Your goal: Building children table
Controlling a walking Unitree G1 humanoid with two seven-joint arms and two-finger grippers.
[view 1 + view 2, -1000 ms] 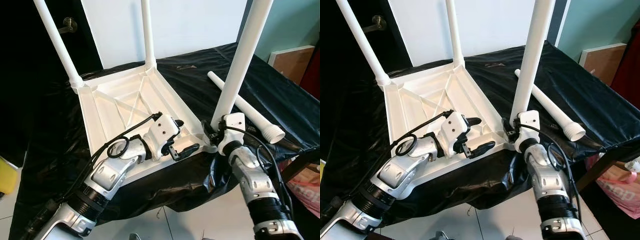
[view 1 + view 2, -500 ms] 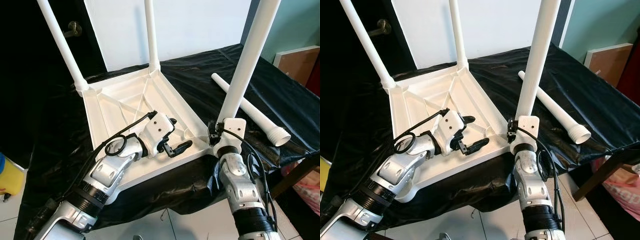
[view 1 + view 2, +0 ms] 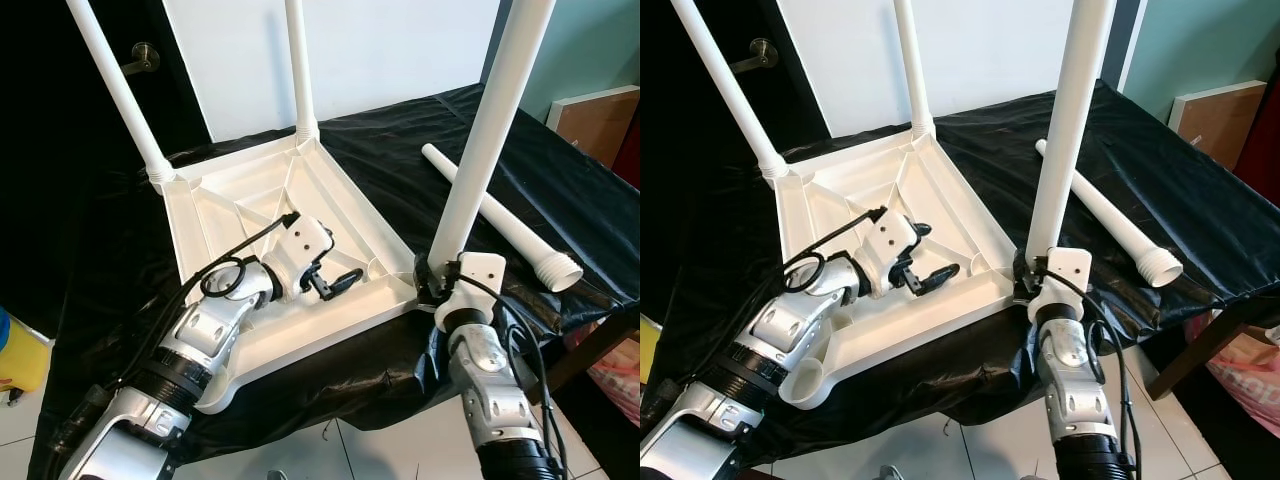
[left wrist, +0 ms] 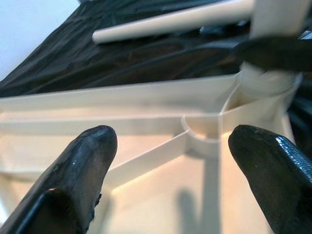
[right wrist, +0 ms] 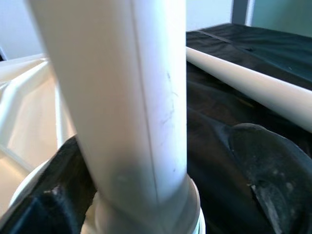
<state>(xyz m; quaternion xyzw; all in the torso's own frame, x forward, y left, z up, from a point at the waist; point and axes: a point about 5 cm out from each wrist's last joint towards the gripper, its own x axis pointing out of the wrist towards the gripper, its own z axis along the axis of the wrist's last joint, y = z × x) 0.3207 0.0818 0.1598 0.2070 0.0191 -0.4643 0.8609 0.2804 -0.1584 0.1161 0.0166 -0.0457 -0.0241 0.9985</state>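
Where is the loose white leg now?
The loose leg lies flat on the black cloth, on the robot's right, apart from the upturned table, just beyond the right pincer.

1. a room in a home, by the look of its plain domestic fittings.
2. white tiled floor (image 3: 390, 445) with dark grout lines.
3. a white wall (image 3: 380, 50) beside a teal-painted wall (image 3: 590, 45).
4. a dark door with a round metal knob (image 3: 143, 58).
5. a bench covered with black plastic sheeting (image 3: 380, 150).
6. a brown board (image 3: 595, 120) leaning at the teal wall, and a pink printed bag (image 3: 610, 375) on the floor.
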